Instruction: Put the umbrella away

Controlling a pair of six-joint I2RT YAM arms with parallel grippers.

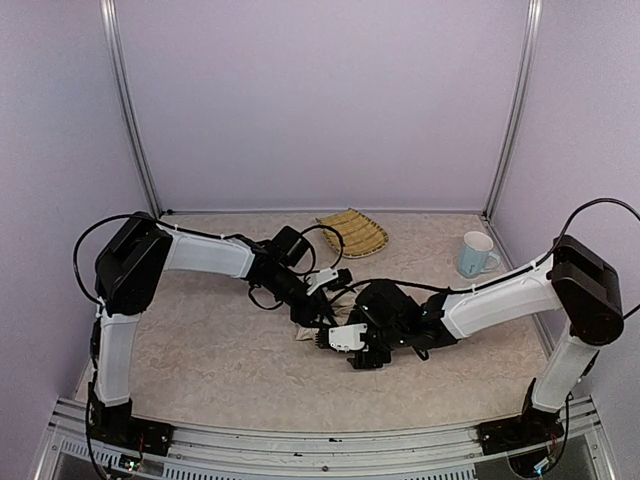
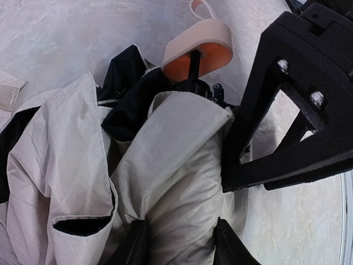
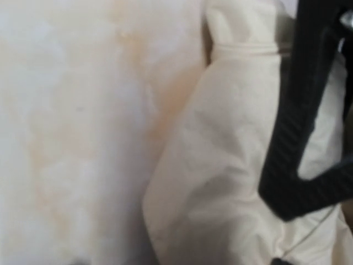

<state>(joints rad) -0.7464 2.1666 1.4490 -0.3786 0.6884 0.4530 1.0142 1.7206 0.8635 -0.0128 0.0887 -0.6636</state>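
Pinching the bunched canopy of the umbrella (image 2: 165,165) mid-bench, left gripper (image 2: 181,244) likely holds the fabric gathered for wrapping; right gripper (image 1: 332,340) sits against the bundle's side, partly open.

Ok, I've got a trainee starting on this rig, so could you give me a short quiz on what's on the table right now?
1. True or false: the mug stands inside the basket tray.
2. In the left wrist view, what lies between the fingers of the left gripper? A) cream fabric of the umbrella B) the mug C) nothing
3. Short answer: on which side of the table, by the robot's own sides, is the mug?
Key: 1 false, it stands apart from the tray; 2 A; 3 right.
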